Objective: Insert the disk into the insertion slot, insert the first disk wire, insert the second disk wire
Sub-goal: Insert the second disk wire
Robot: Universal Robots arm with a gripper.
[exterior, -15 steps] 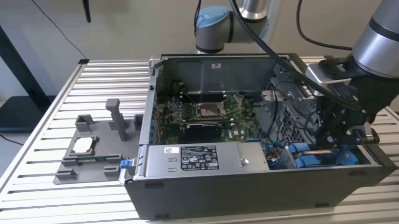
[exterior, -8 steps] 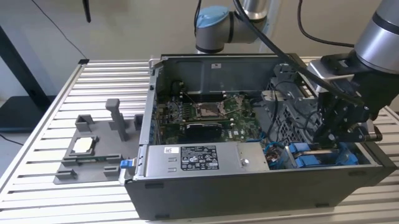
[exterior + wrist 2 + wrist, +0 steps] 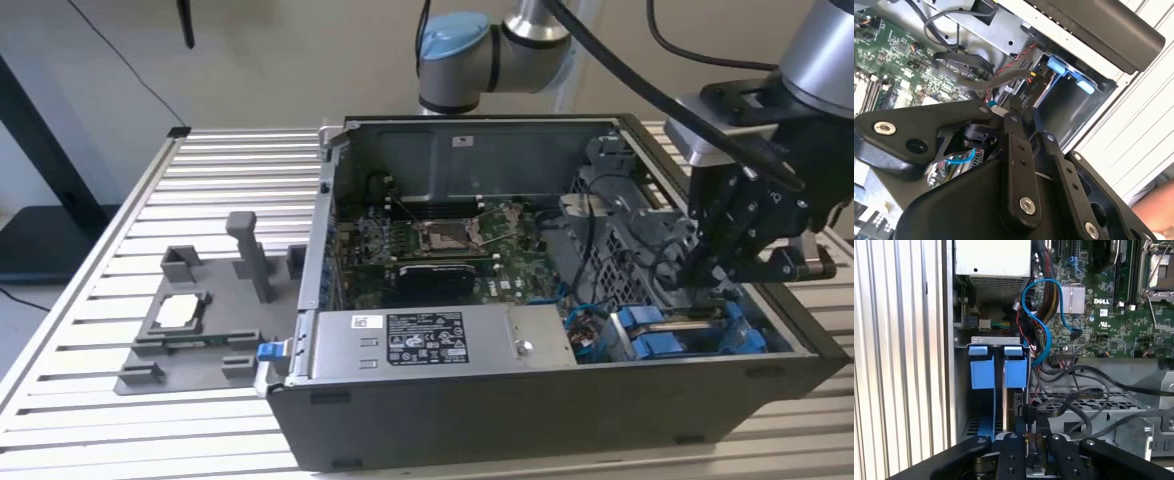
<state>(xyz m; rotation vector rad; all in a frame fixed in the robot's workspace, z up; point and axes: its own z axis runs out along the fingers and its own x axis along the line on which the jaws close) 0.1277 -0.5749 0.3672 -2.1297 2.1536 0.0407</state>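
Observation:
In the exterior view my gripper (image 3: 701,272) reaches down into the open computer case (image 3: 561,420), at its right end. It hangs just over the insertion slot (image 3: 694,335), a dark metal bay with bright blue clips. In the first wrist view the slot (image 3: 999,405) lies straight ahead of my gripper (image 3: 1032,439), with both blue clips (image 3: 1016,372) at its far end. The fingers (image 3: 1014,455) stand close together on a small black wire connector (image 3: 1029,416) whose dark cable runs off toward the motherboard. In the second wrist view my gripper (image 3: 1026,125) sits beside the bay (image 3: 1074,100). I cannot tell whether the disk is inside.
The grey labelled power-supply box (image 3: 427,340) borders the bay on the exterior view's left. Loose black, red and blue cables (image 3: 1039,315) crowd the space beside the green motherboard (image 3: 441,240). A grey fixture holding parts (image 3: 200,320) rests on the slatted table (image 3: 94,280) outside the case.

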